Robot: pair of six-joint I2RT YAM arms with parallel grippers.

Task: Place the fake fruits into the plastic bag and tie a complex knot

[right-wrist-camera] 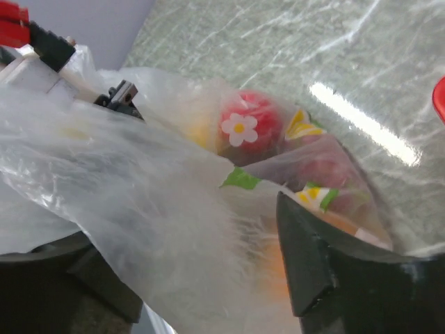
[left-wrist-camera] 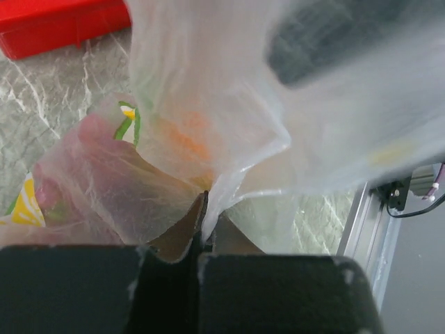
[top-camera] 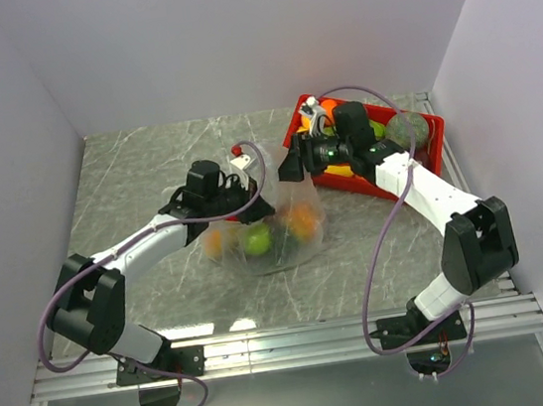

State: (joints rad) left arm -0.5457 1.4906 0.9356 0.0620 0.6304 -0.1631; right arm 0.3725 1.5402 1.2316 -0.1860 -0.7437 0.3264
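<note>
Two robot arms meet over a thin, transparent, crinkly plastic bag (top-camera: 276, 224) that sits near the middle of a grey marbled table (top-camera: 137, 171). Through the film, the overhead view shows small glossy fake fruits inside the bag: an orange one (top-camera: 302, 221), a green one (top-camera: 256, 240) and another orange one (top-camera: 214, 240). The right wrist view shows a red fruit (right-wrist-camera: 254, 115) behind a white flower print. The left gripper (left-wrist-camera: 199, 240) reaches in from the left, and its black fingers are pressed together on a pinched fold of the bag's upper edge. The right gripper (right-wrist-camera: 201, 278) comes from the right, at the bag's top edge. Its dark fingers (right-wrist-camera: 313, 264) stand well apart, with loose whitish film draped across and between them. They do not grip any of it. No twisted neck shows in these views. Just behind the right gripper stands a red rectangular plastic tray (top-camera: 434, 146), and a green fruit (top-camera: 377, 129) lies in it.
</note>
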